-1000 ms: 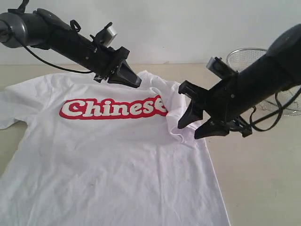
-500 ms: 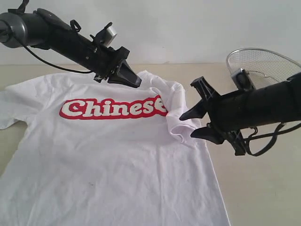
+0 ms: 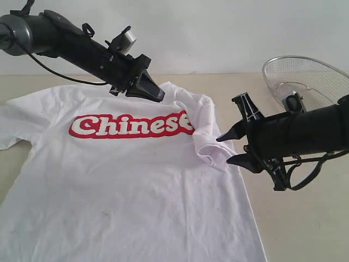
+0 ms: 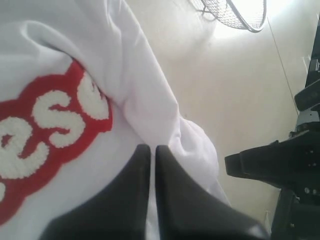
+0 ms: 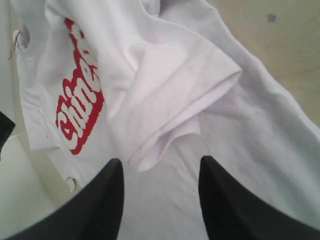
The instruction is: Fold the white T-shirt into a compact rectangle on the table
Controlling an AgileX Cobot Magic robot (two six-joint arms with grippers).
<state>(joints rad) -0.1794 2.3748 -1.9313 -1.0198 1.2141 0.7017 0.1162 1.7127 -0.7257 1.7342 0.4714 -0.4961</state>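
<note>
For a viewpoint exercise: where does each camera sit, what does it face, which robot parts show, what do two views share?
Exterior: off-arm, facing the white T-shirt on the table; left gripper and right gripper show.
Left wrist: above the red lettering; shut left gripper shows.
Right wrist: above the folded sleeve; open right gripper shows.
Shared: all three show lettering.

So the white T-shirt [image 3: 136, 185] is soft matt cloth, a bit creased, and its red lettering [image 4: 45, 130] looks fuzzy and raised. The table [image 3: 305, 218] is smooth, matt pale wood, the basket [image 3: 311, 76] shiny fine metal mesh. The left gripper [image 3: 160, 97] and right gripper [image 3: 226, 149] look like smooth black plastic with a faint sheen.
</note>
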